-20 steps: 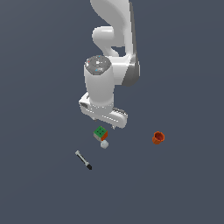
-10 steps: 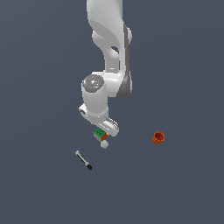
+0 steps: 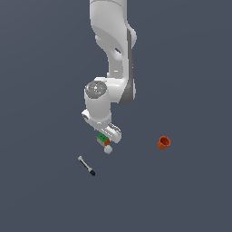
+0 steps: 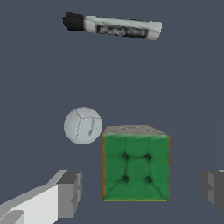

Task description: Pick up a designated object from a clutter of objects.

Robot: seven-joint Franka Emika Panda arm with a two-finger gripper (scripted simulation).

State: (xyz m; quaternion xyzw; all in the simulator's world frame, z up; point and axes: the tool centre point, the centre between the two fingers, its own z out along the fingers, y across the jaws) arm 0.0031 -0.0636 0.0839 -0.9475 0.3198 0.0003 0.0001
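The designated object is a small puzzle-like cube with a green face toward the wrist camera; in the exterior view the cube sits just under the arm's hand. My gripper is open, one finger on each side of the cube, with a gap between each fingertip and the cube's sides. In the exterior view the gripper is low over the cube and partly hides it. A small pale grey ball lies right beside the cube, nearly touching its corner.
A grey marker with a black tip lies beyond the ball; in the exterior view the marker is toward the exterior view's left. An orange cup stands apart at the exterior view's right. The ball sits just below the cube.
The arm has come down and turned its hand, bringing the open fingers from above the cube to either side of it. The cube, ball, marker and cup have not moved.
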